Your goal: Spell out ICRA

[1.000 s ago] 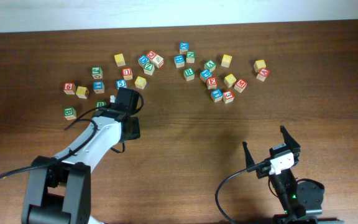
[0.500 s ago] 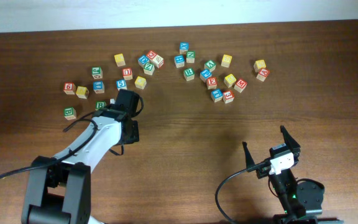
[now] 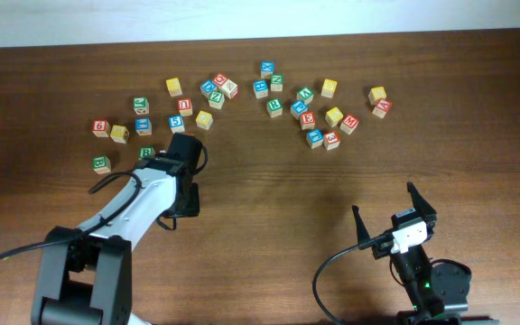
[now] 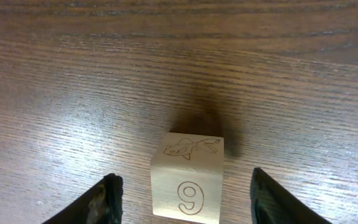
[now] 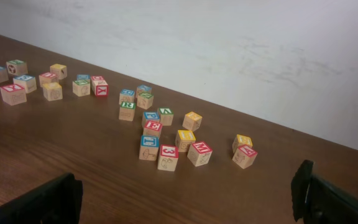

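Left gripper [image 4: 184, 190] just let go, jaws spread clear of the wooden cube [image 4: 188, 180]. Probably one letter placed; right gripper [image 5: 186, 190] idles wide open.

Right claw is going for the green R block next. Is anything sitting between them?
Yes. Seen from the open right claw, a blue block and a red E block sit roughly in line before the green R block, with a red 3 block beside them. Coming down from above would likely avoid them.
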{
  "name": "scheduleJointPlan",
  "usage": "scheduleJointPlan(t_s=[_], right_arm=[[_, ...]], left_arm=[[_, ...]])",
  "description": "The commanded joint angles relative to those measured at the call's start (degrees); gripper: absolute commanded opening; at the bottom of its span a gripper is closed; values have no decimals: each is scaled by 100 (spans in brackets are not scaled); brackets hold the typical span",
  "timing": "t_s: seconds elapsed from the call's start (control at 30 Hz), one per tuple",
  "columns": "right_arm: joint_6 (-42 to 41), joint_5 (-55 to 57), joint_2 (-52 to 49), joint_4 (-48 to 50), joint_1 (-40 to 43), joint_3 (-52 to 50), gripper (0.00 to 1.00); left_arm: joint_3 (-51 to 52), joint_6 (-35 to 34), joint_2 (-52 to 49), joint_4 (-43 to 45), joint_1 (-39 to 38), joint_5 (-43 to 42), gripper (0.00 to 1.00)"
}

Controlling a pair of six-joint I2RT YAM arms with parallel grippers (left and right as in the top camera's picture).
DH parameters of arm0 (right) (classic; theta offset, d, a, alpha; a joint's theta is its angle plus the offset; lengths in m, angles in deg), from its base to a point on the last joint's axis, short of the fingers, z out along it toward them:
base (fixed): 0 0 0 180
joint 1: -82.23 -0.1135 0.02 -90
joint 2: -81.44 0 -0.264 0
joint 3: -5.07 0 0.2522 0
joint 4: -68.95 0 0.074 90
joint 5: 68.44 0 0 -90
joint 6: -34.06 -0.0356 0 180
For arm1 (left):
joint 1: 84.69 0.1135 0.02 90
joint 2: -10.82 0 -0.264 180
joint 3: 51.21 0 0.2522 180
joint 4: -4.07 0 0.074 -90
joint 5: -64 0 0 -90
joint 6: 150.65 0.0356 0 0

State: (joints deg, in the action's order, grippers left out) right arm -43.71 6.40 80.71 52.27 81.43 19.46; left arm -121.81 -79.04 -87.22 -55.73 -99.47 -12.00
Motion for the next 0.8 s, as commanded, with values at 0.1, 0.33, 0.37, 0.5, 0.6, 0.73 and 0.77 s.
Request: scheduleJointPlan(t_s=[0.1,0.33,0.37,0.5,0.6,0.73,0.77], right_arm=[[-24,-70,37,-26,-33,-31,98],[-26,-70,37,-26,-33,-31,98],[-24,-72,37,-26,-33,-31,98],[-24,-70,37,-26,-33,-31,98],[-24,-70,37,-26,-33,-31,98],[-26,-70,37,-26,-33,-31,98],[-24,-72,37,-26,-33,-31,98]], left_arm=[[-520,225,-42,-221,4,-85,62],[-929,223,-42,-715,396,-883,24],[-927,223,-42,-774,433,-1010,9],[-885,221,-42,-892,439,-1344,0],[-785,221,-42,-892,442,-1425,0],[-516,216,-44,-688,442,-1427,0],[-472,216,-44,-619,442,-1427,0]])
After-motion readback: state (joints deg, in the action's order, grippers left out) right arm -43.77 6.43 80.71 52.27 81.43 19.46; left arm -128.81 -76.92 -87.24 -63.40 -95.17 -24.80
